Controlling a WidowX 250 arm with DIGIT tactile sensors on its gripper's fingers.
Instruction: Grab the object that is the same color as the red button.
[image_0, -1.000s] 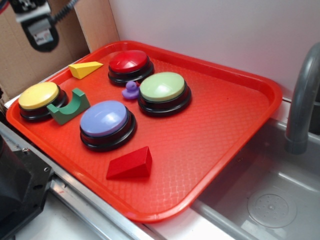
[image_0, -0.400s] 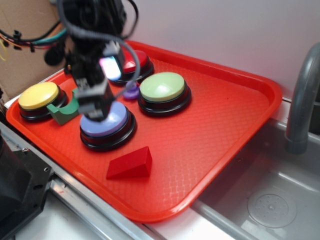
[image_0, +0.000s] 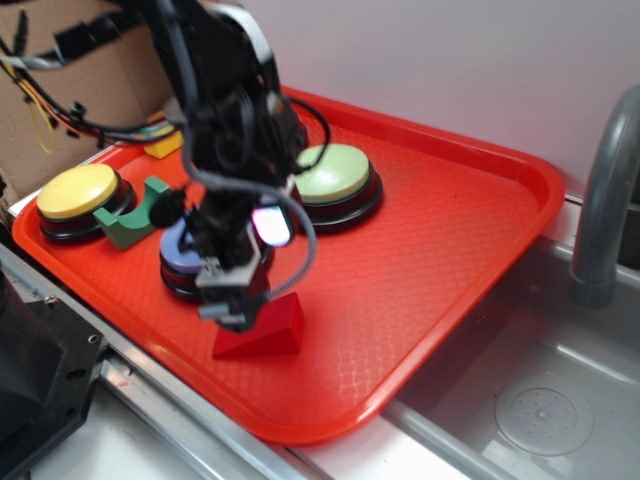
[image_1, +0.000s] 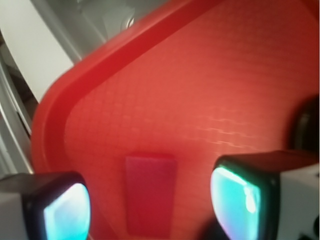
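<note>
Exterior: the tool (image_0: 236, 312) hangs just above the smooth red wedge (image_0: 268, 331), which lies on the waffle-textured plastic tray (image_0: 440, 250), beside a grey sink (image_0: 545, 400). Wrist: fingers (image_1: 250, 192) spread open, wedge (image_1: 149, 192) between them.
</note>
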